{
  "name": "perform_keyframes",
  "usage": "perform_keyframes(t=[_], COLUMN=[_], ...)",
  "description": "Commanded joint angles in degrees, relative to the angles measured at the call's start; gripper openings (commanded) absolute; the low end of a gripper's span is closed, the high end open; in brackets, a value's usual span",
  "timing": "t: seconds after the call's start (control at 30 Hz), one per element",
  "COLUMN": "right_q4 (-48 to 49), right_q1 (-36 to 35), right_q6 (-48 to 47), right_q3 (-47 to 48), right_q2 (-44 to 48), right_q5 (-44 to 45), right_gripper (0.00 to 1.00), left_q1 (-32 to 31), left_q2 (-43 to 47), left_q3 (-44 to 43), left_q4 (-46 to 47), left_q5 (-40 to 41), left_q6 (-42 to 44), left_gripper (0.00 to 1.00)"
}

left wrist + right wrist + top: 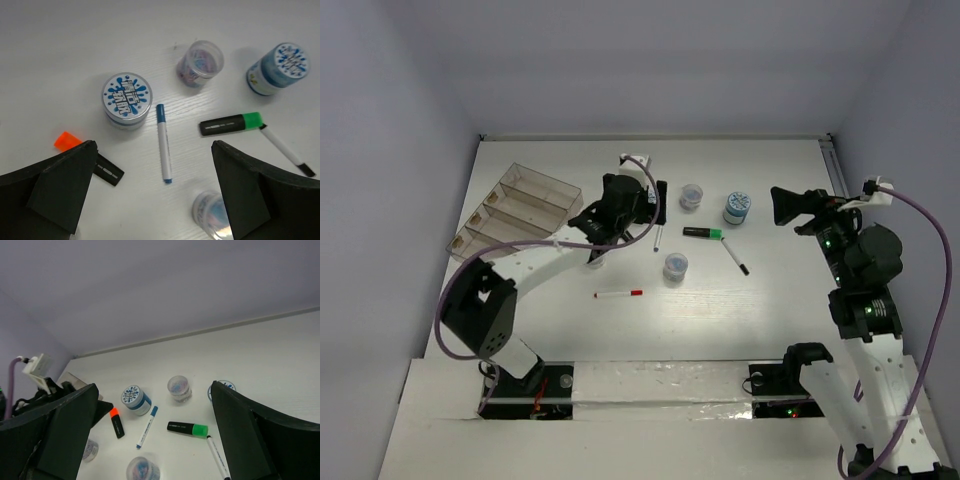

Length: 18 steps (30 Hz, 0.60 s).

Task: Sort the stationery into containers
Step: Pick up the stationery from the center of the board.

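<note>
Wide open and empty, the left gripper [154,145] hangs over the blue-capped pen [163,142] beside the blue-topped jar [127,100], pen square to its closing line (the right gripper [781,207], equally open, sits farther off).

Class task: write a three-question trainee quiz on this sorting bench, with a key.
1. True or false: the left pincer and the right pincer both stand open, holding nothing.
2. The lone pen lowest in the top view has which cap? A red, B green, C yellow.
3. Name the item between the left pincer's fingers in its wrist view.
Key: 1 true; 2 A; 3 the blue-capped pen.
</note>
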<state>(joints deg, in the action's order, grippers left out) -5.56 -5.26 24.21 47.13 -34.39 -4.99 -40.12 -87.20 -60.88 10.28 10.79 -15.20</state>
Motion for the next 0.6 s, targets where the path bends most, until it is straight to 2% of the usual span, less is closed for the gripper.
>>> perform_keyframes(t=[0.0,0.3,0.57], right_q4=[2.1,2.2,2.6], right_q1=[0.2,0.2,0.2], right_q6=[-0.1,0.0,0.1], right_q3=[-0.2,-0.2,-0.5], right_q2=[-0.4,-0.8,-1.4], right_q5=[-1.2,-1.9,-2.9], right_gripper=[1.0,1.0,1.0], left_q1=[-0.7,-0.7,0.5], left_q2=[-4.7,-18.7,-25.5], left_q3=[-5.4,-14.9,-20.6], left_q4=[-1.9,-4.0,-4.3], left_q5=[9.9,14.3,13.0], left_q6=[4.6,8.1,10.0], left_gripper=[0.99,0.99,0.93])
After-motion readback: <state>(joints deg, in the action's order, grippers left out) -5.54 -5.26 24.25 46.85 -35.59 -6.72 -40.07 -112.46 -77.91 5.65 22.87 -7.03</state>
